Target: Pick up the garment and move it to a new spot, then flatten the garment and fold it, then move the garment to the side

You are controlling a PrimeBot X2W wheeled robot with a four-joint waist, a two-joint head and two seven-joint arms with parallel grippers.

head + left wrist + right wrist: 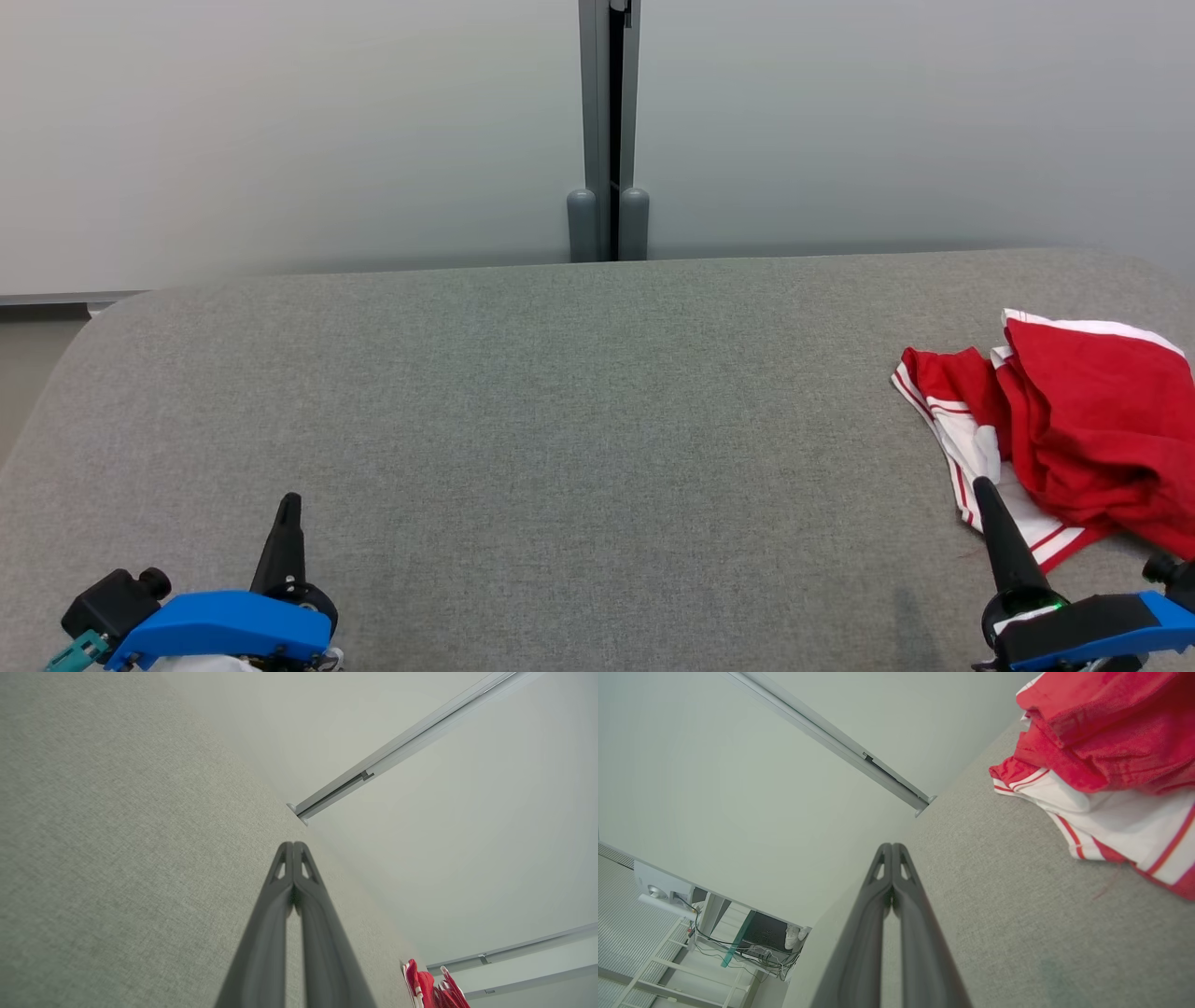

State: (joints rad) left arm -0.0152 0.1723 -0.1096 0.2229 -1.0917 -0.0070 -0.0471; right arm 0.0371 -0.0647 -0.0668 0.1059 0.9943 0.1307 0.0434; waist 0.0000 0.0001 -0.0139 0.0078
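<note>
The garment (pixel 1074 420) — red cloth with white bands and thin red stripes — lies crumpled in a loose heap at the right edge of the grey padded table (pixel 560 420), about midway between its near and far sides; part of it runs out of the head view on the right. The red bulk is bunched on the right of the heap; a white striped panel spreads flat from under it toward the near left.

The right gripper (pixel 982 487) sits at the near right, its two dark fingers (pixel 871 919) pressed together into a single point and holding nothing; in the head view its tip crosses the garment's near-left white edge, but the right wrist view shows bare table between the fingers and the cloth, so they are just beside it, not touching. The left gripper (pixel 289 506) sits at the near left, well apart from the garment, its claw likewise pressed tip to tip and empty — grey table lies all round it. Beyond the far edge stands a pale wall (pixel 280 121) with a grey vertical post (pixel 609 112) at its middle.
</note>
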